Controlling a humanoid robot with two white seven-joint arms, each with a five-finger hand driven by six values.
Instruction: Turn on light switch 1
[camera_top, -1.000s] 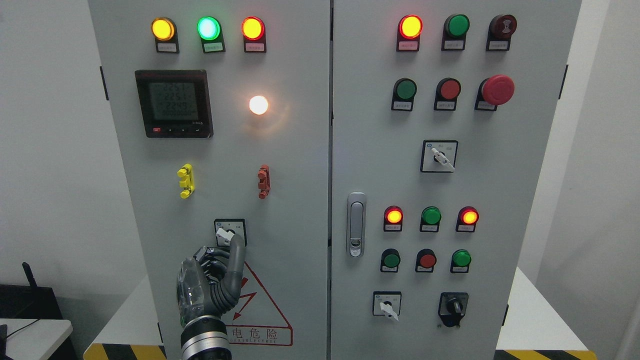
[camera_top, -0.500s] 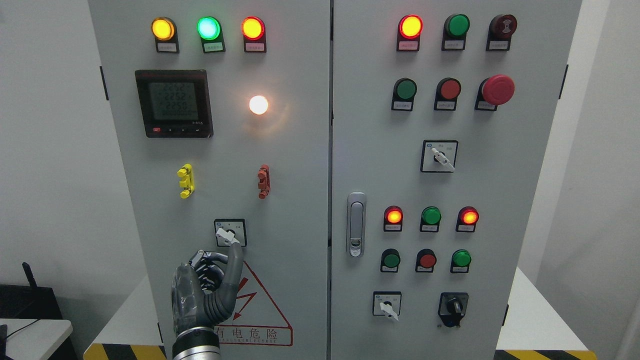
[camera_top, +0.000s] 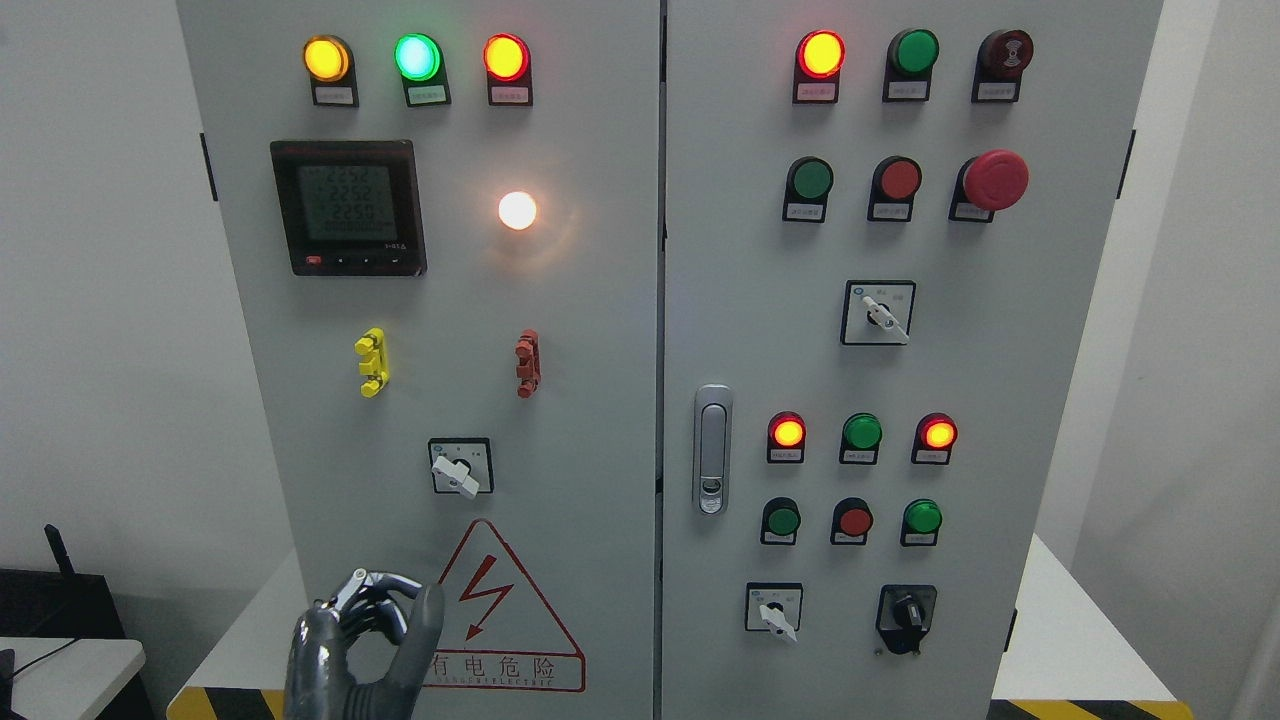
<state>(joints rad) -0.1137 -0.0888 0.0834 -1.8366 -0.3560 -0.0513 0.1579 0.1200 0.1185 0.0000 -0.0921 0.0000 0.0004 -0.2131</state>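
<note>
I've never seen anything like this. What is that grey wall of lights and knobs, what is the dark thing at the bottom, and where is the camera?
The camera sits on a humanoid robot's head, looking straight ahead. The grey wall is an electrical cabinet with two doors. On it are round lamps, push buttons, a small meter screen, a glowing white lamp and several turn switches. The dark thing low on the left is the robot's left hand, fingers curled, holding nothing. It hangs below the small rotary switch, apart from it, beside the red warning triangle. The right hand is out of view.
</note>
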